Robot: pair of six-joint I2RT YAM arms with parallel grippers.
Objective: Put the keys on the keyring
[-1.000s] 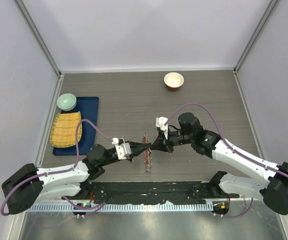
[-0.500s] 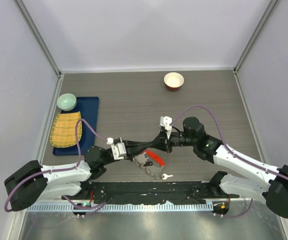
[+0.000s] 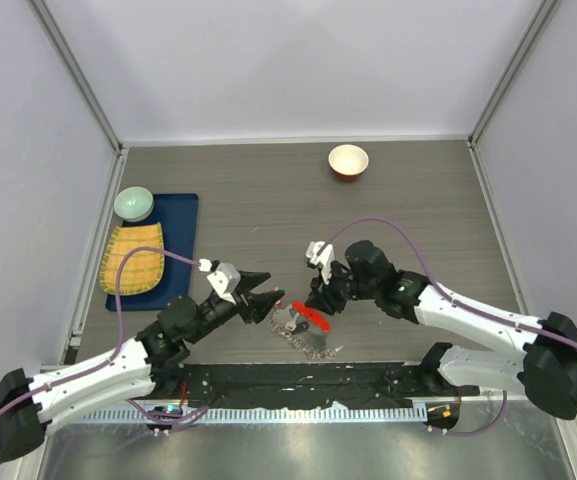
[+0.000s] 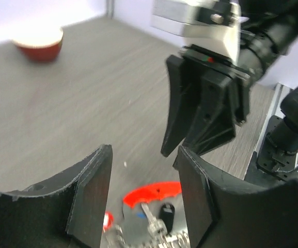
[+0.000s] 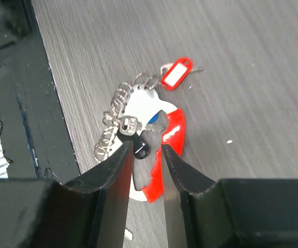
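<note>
The keyring (image 3: 311,317), a red curved clip on a silvery chain, lies flat on the table between the arms. The keys (image 5: 128,124) are bunched on it: a silver key, a blue-headed one, a black oval one and a red tag (image 5: 175,73). My left gripper (image 3: 270,293) hovers open just left of the cluster, and its wrist view shows the red clip (image 4: 152,191) lying between its spread fingers (image 4: 93,199). My right gripper (image 3: 320,299) hangs just above the clip (image 5: 172,135), open by a narrow gap with nothing in it.
A red-rimmed white bowl (image 3: 348,160) stands at the back. A blue tray (image 3: 180,215) at the left holds a green bowl (image 3: 134,203) and a yellow mat (image 3: 134,258). A black strip (image 3: 298,380) runs along the near edge, close to the chain.
Both grippers were shut on the keyring, holding it up between them. Now both have opened, the cluster lies on the table, and the left arm has drawn back to the left.
</note>
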